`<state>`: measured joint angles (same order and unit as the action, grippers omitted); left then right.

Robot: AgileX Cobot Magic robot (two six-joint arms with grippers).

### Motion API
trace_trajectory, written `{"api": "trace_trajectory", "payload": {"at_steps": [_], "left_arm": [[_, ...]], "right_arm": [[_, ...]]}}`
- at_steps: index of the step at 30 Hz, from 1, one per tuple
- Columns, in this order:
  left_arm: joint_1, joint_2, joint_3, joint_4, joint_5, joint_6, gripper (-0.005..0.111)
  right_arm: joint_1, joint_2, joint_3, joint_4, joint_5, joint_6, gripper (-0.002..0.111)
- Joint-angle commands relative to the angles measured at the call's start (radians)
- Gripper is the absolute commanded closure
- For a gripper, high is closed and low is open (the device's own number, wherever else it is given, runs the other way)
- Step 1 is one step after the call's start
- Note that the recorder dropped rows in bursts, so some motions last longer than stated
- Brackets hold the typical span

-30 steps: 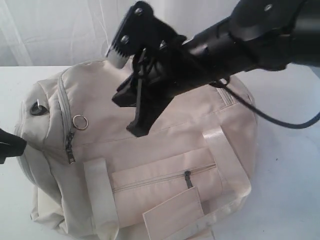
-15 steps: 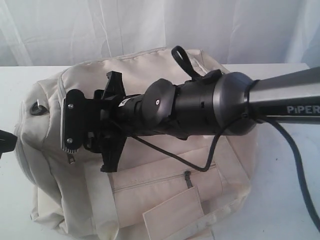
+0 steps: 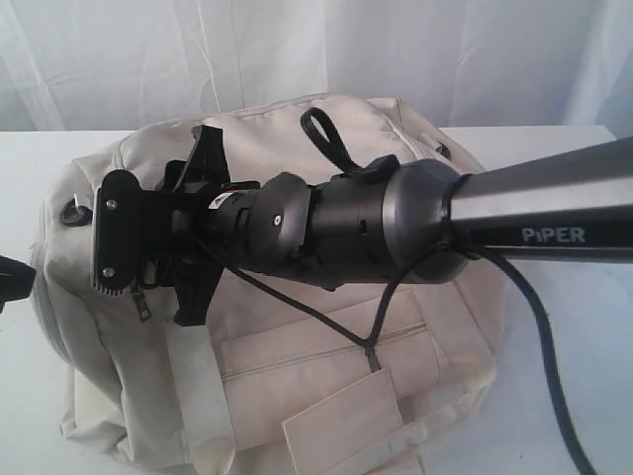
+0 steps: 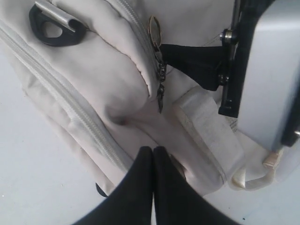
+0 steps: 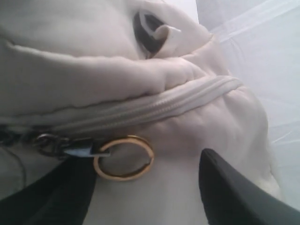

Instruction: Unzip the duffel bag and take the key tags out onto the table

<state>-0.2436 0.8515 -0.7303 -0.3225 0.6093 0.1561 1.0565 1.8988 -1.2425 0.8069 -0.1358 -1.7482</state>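
The cream duffel bag point(image 3: 297, 366) lies on the white table point(image 3: 574, 376) with its main zip point(image 5: 140, 110) closed. My right gripper point(image 3: 148, 259) reaches across to the bag's left end. Its jaws are open point(image 5: 145, 183) and straddle the gold ring point(image 5: 124, 157) on the dark zip pull point(image 4: 161, 89) without touching it. At the bag's left end my left gripper point(image 3: 15, 279) is shut on the fabric. The key tags are hidden.
A front zip pocket point(image 3: 371, 346) and cream webbing straps point(image 3: 198, 396) face the camera. A black D-ring point(image 4: 54, 28) sits on the bag's end. White curtain hangs behind the table. The right arm's cable point(image 3: 554, 396) trails over the bag's right side.
The right arm came down from above the bag and swung left to the zip pull ring, and its jaws opened wide. The left gripper stayed put.
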Motion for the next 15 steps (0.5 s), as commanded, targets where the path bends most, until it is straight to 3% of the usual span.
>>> {"api": "trace_trajectory", "payload": {"at_steps": [1, 5, 15], "left_arm": [[-0.002, -0.007, 0.005, -0.018, 0.005, -0.008, 0.107], [-0.002, -0.007, 0.005, -0.024, 0.005, -0.008, 0.107], [-0.002, -0.007, 0.005, -0.025, 0.005, -0.004, 0.107]], "right_arm": [[0.001, 0.026, -0.007, 0.002, -0.03, -0.002, 0.049], [0.001, 0.033, -0.007, 0.001, -0.03, -0.002, 0.057], [0.001, 0.033, -0.007, 0.001, -0.03, 0.0, 0.093]]}}
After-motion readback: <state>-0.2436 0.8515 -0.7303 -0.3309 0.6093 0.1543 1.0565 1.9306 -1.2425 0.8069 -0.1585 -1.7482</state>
